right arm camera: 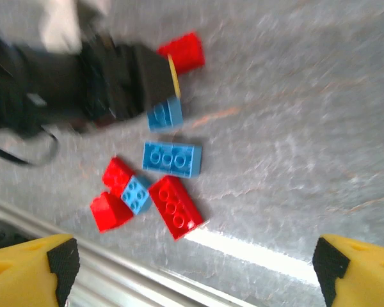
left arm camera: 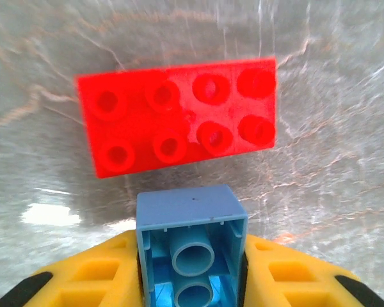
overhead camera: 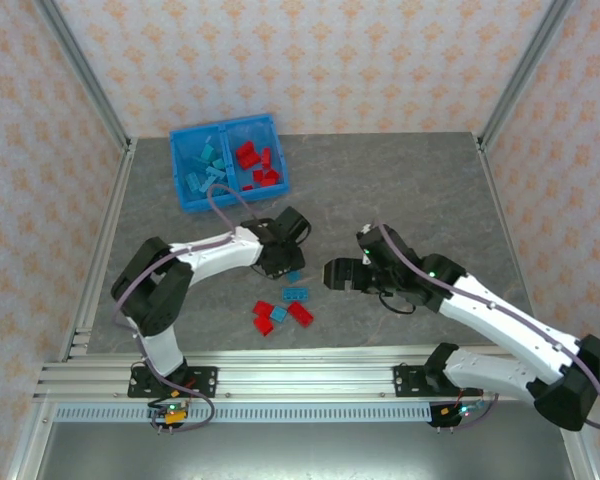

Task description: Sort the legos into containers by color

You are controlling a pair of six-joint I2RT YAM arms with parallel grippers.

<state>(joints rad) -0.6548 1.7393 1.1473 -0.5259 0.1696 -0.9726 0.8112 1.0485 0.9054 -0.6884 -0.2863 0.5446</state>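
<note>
At the far-left corner of the grey stone-patterned surface (overhead camera: 400, 190), the translucent blue plastic bin (overhead camera: 177, 165) already holds light blue studded bricks (overhead camera: 205, 165) in its left compartment and red ones (overhead camera: 257, 165) in its right. Nearer, the left tool (overhead camera: 280, 262) pinches 1 small light blue brick (left arm camera: 192, 220) low over the surface. The right tool (right arm camera: 192, 268) gapes wide, empty. About 6 loose bricks (right arm camera: 171, 158) lie between them, so sorting looks mostly done.
</note>
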